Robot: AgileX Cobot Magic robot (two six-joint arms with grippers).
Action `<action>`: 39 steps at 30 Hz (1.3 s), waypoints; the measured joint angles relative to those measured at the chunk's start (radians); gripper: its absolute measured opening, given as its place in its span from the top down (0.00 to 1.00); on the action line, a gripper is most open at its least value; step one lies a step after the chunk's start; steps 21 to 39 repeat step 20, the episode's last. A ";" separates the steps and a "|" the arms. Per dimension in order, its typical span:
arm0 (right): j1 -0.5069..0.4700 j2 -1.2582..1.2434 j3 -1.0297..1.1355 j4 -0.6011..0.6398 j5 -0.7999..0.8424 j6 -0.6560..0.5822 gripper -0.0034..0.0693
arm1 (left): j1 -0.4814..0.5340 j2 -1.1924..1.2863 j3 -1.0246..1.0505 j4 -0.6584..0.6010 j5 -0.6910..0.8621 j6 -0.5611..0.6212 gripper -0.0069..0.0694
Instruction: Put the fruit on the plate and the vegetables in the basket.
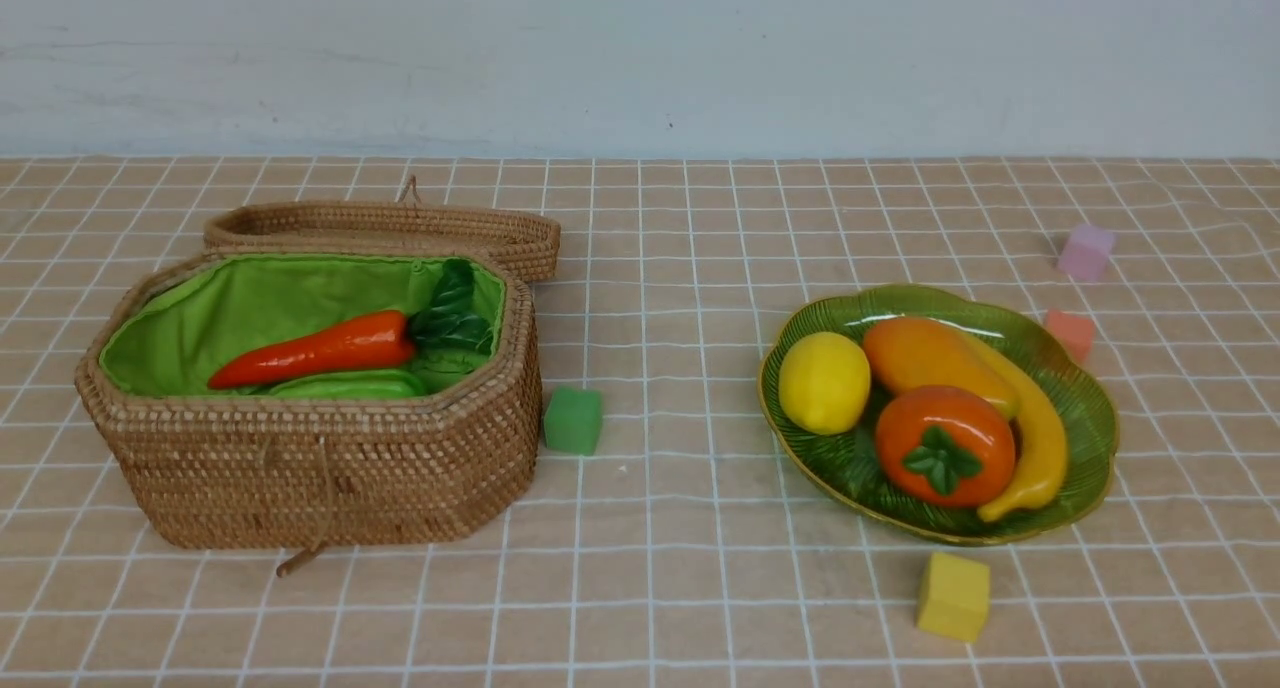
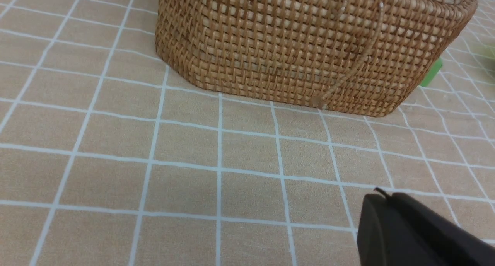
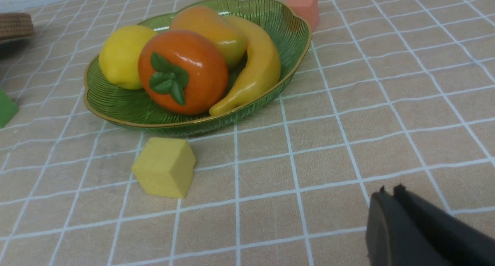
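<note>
- Left end effector (image 2: 381, 210): fingertips pressed together, nothing pinched. Right end effector (image 3: 391, 204): likewise pressed together, nothing held.
- Fruit is all carried by the plate (image 1: 1090, 418), toward the right side of the desk (image 1: 680, 588): lemon (image 1: 824, 383), mango (image 1: 935, 358), persimmon (image 1: 945, 446), banana (image 1: 1045, 448).
- In the basket (image 1: 320, 488), toward the desk's left side, the carrot (image 1: 315, 350) and a green vegetable (image 1: 350, 385) are seen; anything deeper is hidden by the rim.
- Key relation: the basket is placed ahead of the left end effector, toward the desk's far edge; that arm is nearer to it. The plate is likewise placed ahead of the right one, and is best served by that arm.
- Carrot's long axis is laid slantwise, leaves toward the basket's far right corner, tip toward the left.
- Judged: sorting is apparently finished; no further grasp seems called for, only both arms to be kept clear.
</note>
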 joint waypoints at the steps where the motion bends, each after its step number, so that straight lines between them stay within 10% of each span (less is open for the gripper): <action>1: 0.000 0.000 0.000 0.000 0.000 0.000 0.92 | 0.000 0.000 0.000 0.000 0.000 0.000 0.93; 39: 0.000 0.000 0.000 0.000 0.000 0.000 0.90 | 0.000 0.000 0.000 0.000 0.001 0.000 0.93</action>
